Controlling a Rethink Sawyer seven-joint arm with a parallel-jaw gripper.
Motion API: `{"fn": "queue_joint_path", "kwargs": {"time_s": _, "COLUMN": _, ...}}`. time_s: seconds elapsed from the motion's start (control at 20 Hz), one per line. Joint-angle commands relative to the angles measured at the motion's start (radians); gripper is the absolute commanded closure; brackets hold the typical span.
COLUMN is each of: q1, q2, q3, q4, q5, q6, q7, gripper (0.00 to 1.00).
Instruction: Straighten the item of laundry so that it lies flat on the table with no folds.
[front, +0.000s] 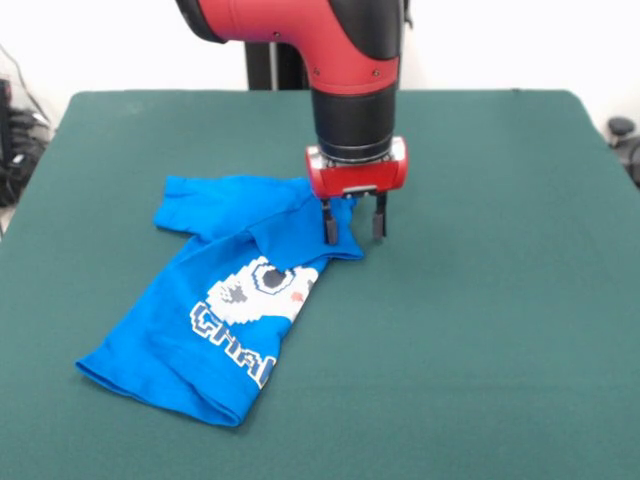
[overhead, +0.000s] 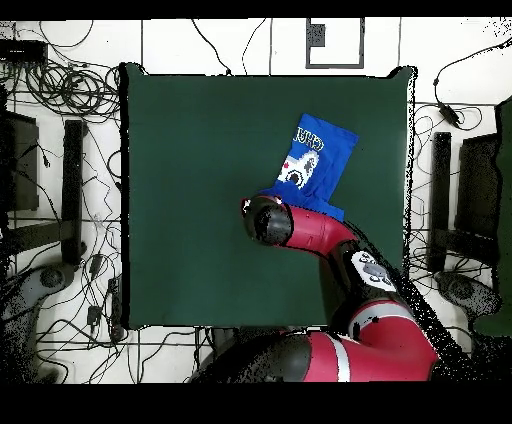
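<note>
The wide dark green felt table held the bright blue thin T-shirt, folded over lengthwise with one sleeve doubled under. Your black-fingered gripper stood parted at the folded edge, apparently gripping nothing. You did best to pinch only the top layer there and draw it sideways.

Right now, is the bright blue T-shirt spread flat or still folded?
Folded. The bright blue thin-fabric T-shirt is doubled lengthwise, hiding half its white print, with a flap turned over near the open gripper.
</note>
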Motion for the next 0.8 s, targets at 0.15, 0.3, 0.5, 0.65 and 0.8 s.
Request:
{"fn": "queue_joint_path", "kwargs": {"time_s": 0.15, "q1": 0.035, "q2": 0.073, "q3": 0.091, "q4": -0.045, "q5": -0.049, "q6": -0.086, "q7": 0.107, "gripper": 0.00}}
{"fn": "queue_joint_path", "kwargs": {"time_s": 0.3, "q1": 0.035, "q2": 0.073, "q3": 0.091, "q4": -0.045, "q5": -0.052, "q6": -0.090, "q7": 0.106, "gripper": 0.00}}
{"fn": "queue_joint_path", "kwargs": {"time_s": 0.5, "q1": 0.036, "q2": 0.072, "q3": 0.089, "q4": -0.044, "q5": -0.055, "q6": -0.098, "q7": 0.113, "gripper": 0.00}}
{"fn": "queue_joint_path", "kwargs": {"time_s": 0.65, "q1": 0.038, "q2": 0.072, "q3": 0.087, "q4": -0.044, "q5": -0.055, "q6": -0.100, "q7": 0.117, "gripper": 1.00}}
{"fn": "queue_joint_path", "kwargs": {"time_s": 0.8, "q1": 0.040, "q2": 0.071, "q3": 0.085, "q4": -0.046, "q5": -0.055, "q6": -0.101, "q7": 0.120, "gripper": 1.00}}
